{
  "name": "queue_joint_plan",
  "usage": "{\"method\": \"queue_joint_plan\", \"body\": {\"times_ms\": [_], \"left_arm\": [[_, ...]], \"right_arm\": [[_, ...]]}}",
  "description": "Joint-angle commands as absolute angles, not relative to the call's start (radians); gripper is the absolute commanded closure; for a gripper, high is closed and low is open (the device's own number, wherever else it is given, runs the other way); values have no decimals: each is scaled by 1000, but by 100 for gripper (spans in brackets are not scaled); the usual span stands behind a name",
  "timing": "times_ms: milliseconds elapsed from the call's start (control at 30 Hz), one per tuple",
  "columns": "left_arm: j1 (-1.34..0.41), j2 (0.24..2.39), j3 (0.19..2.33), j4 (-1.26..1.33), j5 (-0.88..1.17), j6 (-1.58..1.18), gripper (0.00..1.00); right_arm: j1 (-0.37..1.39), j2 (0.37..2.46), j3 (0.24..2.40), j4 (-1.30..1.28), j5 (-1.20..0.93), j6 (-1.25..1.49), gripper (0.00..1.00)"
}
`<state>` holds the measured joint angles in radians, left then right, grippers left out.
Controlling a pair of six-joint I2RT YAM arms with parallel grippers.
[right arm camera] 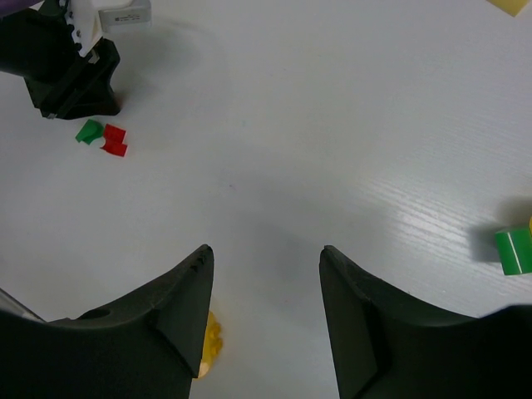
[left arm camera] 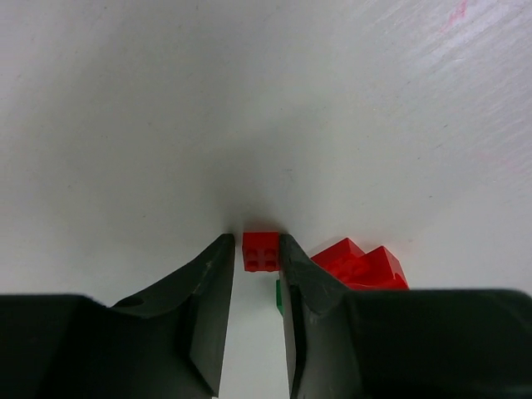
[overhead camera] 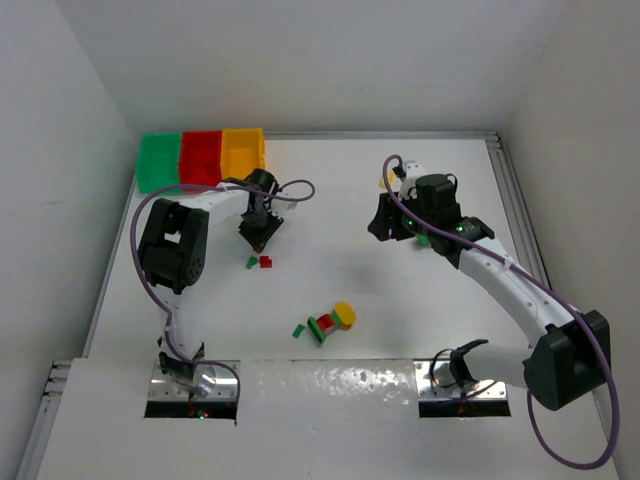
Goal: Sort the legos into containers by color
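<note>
Top view: left jaws down at the tabletop (overhead camera: 400, 330), toward its 10 o'clock side.

Left wrist view: small red brick (left arm camera: 261, 250) flat on the tabletop at 12 o'clock, right at the tips and between them. Studs up, squarish, no clear long axis.

Left jaws narrow, barely wider than the brick. Fingertip (left arm camera: 291, 266) at 3 o'clock touching or nearly touching it, a sliver of gap at 9 o'clock. Not a firm pinch yet.

More red bricks (left arm camera: 362, 266) just beside at 3 o'clock, and a green piece (left arm camera: 278, 295) mostly hidden behind that fingertip.

Likely next: pinch, lift, carry to the red bin (overhead camera: 201, 155) at 11 o'clock, between the green bin (overhead camera: 158, 160) and yellow bin (overhead camera: 243, 150).

Right jaws wide and empty, well apart at 3 o'clock. Left arm by far the nearer.
</note>
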<state>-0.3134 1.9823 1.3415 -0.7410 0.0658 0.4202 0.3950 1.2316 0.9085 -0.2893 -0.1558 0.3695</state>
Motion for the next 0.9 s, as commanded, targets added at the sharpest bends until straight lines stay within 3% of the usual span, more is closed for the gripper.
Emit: {"method": "queue_joint_plan", "body": {"times_ms": [0,133,233,400,633,700,867], "left_arm": [[-318,1999,1319,-738,61,416,75],[-318,1997,1339,-781,60,417,81],[-316,1993,1354,-808,52,407,100],[-288,1993,1512,-859,51,353,100],[-63,1942,1764,-746,74,158,100],[-11,2027,1982,-774,37,173,100],[31,2235,2265,-805,-41,192,100]], "right_arm": [[397,1210,916,-262,-140,356,46],[399,1210,917,-268,-137,353,46],[397,1207,913,-268,-137,356,46],[399,1203,917,-268,-132,360,46],[397,1198,917,-265,-133,365,46],[399,1201,908,-249,-137,371,46],[399,1227,908,-224,-147,388,46]]}}
